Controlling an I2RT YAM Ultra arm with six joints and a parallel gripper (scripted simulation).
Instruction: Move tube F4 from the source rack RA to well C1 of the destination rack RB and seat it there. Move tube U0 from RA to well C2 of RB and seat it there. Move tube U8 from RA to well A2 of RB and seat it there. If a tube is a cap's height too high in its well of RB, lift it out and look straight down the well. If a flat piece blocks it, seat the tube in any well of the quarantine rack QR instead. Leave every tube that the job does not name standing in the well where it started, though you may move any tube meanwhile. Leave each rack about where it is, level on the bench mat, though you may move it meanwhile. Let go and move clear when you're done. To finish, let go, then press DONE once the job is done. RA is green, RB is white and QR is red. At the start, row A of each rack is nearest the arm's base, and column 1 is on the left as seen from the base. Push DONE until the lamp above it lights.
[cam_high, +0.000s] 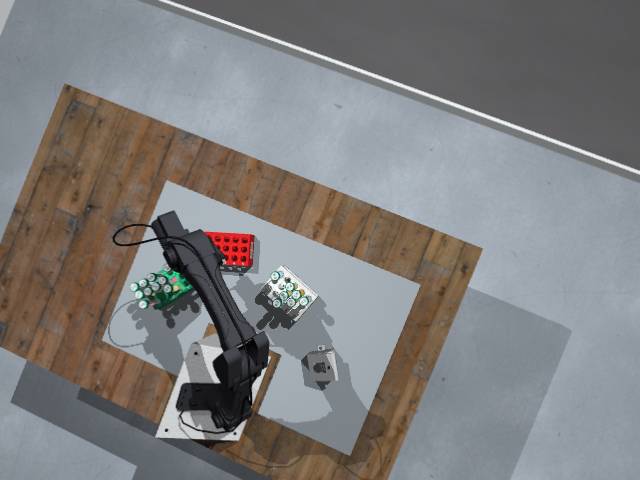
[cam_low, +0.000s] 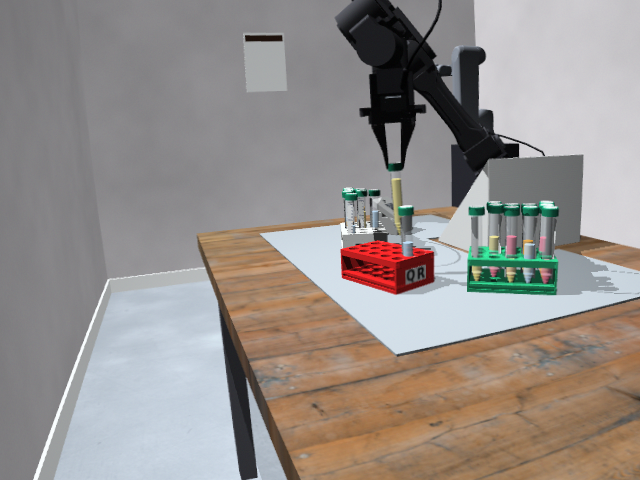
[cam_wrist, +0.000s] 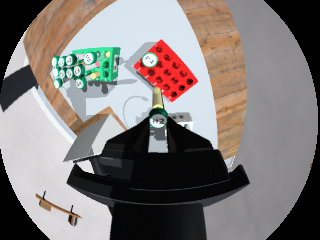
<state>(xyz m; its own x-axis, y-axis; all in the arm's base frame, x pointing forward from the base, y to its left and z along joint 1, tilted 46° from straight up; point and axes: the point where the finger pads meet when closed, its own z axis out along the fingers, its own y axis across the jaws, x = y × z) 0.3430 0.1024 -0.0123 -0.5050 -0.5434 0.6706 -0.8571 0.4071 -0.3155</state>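
Observation:
My gripper (cam_low: 395, 164) (cam_wrist: 158, 120) is shut on the green cap of a tube with yellow filling (cam_low: 395, 198) (cam_wrist: 157, 100). It holds the tube upright in the air, its tip above the red rack QR (cam_high: 238, 249) (cam_low: 372, 260) (cam_wrist: 167, 52). The cap label is too small to read surely. One green-capped tube with pale blue filling (cam_low: 405, 229) (cam_wrist: 149, 59) stands in QR near its labelled end. The green rack RA (cam_high: 168, 298) (cam_low: 511, 273) (cam_wrist: 107, 54) holds several tubes. The white rack RB (cam_high: 306, 308) (cam_low: 356, 240) (cam_wrist: 182, 118) holds several tubes too.
The DONE button box (cam_high: 323, 366) sits on the mat on the far side of RB from RA. A grey slanted panel (cam_low: 532, 198) (cam_wrist: 92, 135) stands by the arm's base. The arm (cam_high: 217, 289) reaches over the gap between RA and QR.

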